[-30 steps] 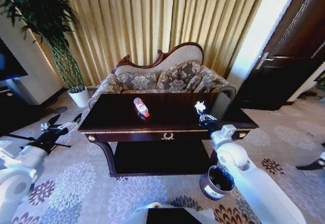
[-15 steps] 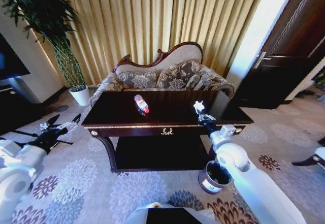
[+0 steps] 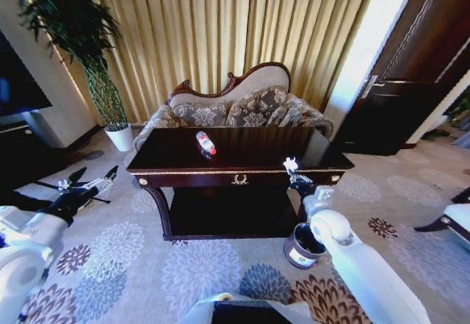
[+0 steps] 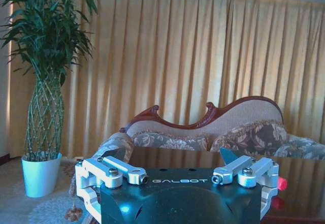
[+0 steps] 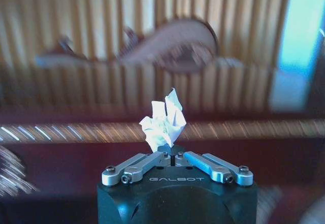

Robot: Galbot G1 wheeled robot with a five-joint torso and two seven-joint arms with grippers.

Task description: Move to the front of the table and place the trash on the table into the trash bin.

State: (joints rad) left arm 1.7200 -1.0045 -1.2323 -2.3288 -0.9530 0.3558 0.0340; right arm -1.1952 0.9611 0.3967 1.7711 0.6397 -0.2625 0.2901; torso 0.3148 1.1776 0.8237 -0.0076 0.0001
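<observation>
The dark glossy table point(image 3: 176, 164) with gold trim stands in front of me. On its top lies a clear bottle point(image 3: 205, 143) with a red label. My right gripper point(image 3: 294, 173) hangs over the table's front right edge, shut on a crumpled white paper wad point(image 3: 291, 164). In the right wrist view the paper wad point(image 5: 165, 122) sticks up from the closed right gripper point(image 5: 171, 158). The round dark trash bin point(image 3: 301, 245) stands on the carpet below and in front of that gripper. My left gripper point(image 3: 94, 185) is open, held above table height over the carpet left of the table; the left wrist view shows the left gripper point(image 4: 180, 178) with nothing between its fingers.
A patterned sofa point(image 3: 235, 114) stands behind the table against gold curtains. A tall plant in a white pot point(image 3: 117, 137) is at the back left, a dark door point(image 3: 411, 81) at the right. Floral carpet point(image 3: 191, 265) lies open before the table.
The whole head view has shifted as the camera moved back from the table. Relative to the table, my right gripper with the paper wad has drawn back to the front edge, nearer the bin.
</observation>
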